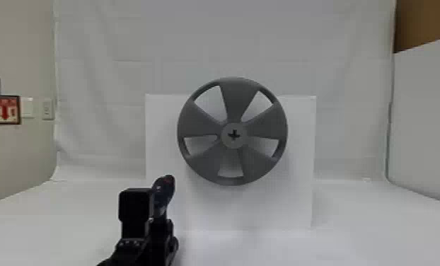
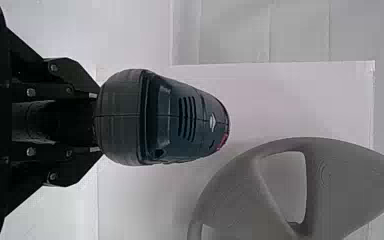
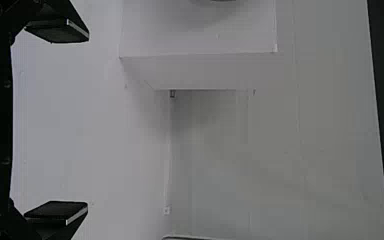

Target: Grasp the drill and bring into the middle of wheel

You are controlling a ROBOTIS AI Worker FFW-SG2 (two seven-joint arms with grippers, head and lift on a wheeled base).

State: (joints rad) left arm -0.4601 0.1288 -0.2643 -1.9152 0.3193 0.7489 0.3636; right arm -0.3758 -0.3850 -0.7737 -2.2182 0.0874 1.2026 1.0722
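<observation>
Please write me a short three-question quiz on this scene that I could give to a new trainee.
1. Multiple choice: what is held in the left gripper?
A) a hammer
B) the drill
C) nothing

2. True or false: the jaws of the right gripper stand wide apart, with nothing held between them.

3. Fill in the missing word: the grey wheel has a dark mark shaped like a ____ at its hub.

Key: 1. B; 2. true; 3. cross
</observation>
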